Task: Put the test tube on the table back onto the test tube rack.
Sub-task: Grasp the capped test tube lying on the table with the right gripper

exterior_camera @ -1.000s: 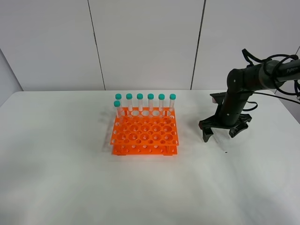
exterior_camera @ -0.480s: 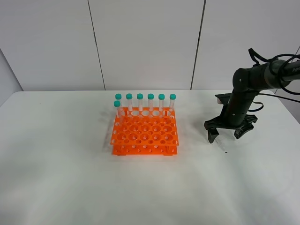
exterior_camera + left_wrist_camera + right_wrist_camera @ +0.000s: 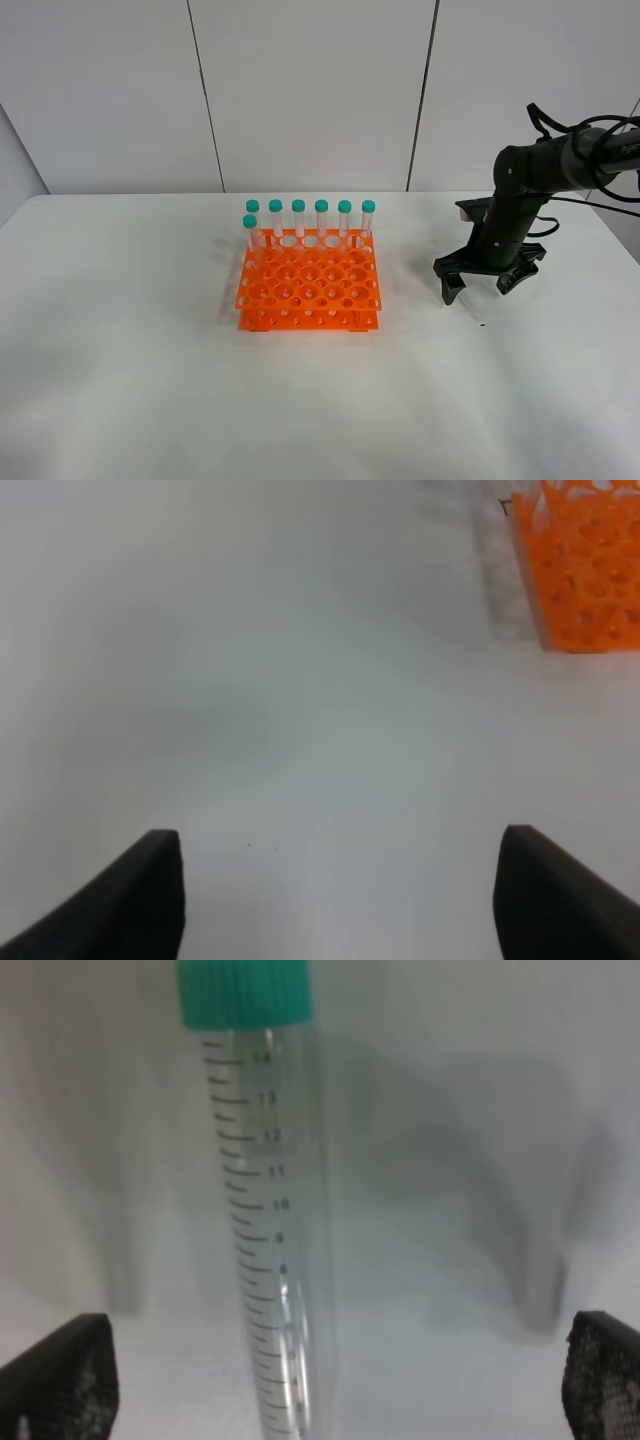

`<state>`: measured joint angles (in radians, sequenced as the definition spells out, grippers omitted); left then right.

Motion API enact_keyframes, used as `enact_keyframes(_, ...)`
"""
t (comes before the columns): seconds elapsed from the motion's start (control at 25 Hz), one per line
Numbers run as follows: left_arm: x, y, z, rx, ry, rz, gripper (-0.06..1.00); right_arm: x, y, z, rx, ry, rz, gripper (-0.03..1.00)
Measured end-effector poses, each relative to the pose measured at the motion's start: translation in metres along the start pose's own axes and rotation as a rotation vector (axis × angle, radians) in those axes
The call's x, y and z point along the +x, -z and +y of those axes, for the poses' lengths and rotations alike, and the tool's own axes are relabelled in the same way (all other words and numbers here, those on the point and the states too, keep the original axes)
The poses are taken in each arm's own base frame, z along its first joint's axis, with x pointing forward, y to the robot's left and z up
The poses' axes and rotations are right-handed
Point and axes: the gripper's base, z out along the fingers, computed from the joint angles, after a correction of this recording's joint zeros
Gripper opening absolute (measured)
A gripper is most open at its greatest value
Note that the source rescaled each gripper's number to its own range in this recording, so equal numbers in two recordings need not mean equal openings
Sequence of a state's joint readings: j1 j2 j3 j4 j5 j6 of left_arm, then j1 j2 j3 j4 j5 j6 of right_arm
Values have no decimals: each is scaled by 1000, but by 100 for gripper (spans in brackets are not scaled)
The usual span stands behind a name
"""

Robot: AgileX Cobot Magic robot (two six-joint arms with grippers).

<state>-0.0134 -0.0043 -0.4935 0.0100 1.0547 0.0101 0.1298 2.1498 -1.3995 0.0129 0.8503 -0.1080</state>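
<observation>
The test tube (image 3: 278, 1230) lies flat on the white table (image 3: 150, 350), clear with black graduation marks and a teal cap (image 3: 245, 992). My right gripper (image 3: 481, 287) hovers low over it, open, one finger on each side and neither touching it. From the high camera only the tube's pointed end (image 3: 476, 316) pokes out in front of the fingers. The orange test tube rack (image 3: 308, 287) stands left of that, with several teal-capped tubes upright in its back row. My left gripper (image 3: 345, 900) is open over bare table, with a rack corner (image 3: 585, 570) in its view.
The right arm (image 3: 520, 190) and its cables come in from the right edge. White wall panels stand behind the table. Bare tabletop lies between the rack and the right gripper.
The right gripper has shifted a little to the right, away from the rack, and settled over the lying tube, still open. The rack and its tubes have not moved.
</observation>
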Motion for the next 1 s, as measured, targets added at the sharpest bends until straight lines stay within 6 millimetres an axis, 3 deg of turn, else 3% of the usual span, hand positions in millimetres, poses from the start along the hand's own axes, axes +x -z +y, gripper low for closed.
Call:
enact_keyframes(0.2,0,0,0,0,0,0,94,-1,0,10,1,32,0,98)
enact_keyframes(0.6,0,0,0,0,0,0,94,1,-11,7,5,21,42,94)
enact_keyframes(0.68,0,0,0,0,0,0,94,0,-11,7,5,21,37,81)
enact_keyframes(0.8,0,0,0,0,0,0,94,0,-12,7,6,21,33,48)
enact_keyframes(0.92,0,0,0,0,0,0,94,-1,-12,7,2,18,22,1)
enact_keyframes(1.0,0,0,0,0,0,0,94,-2,-12,8,-3,21,13,1)
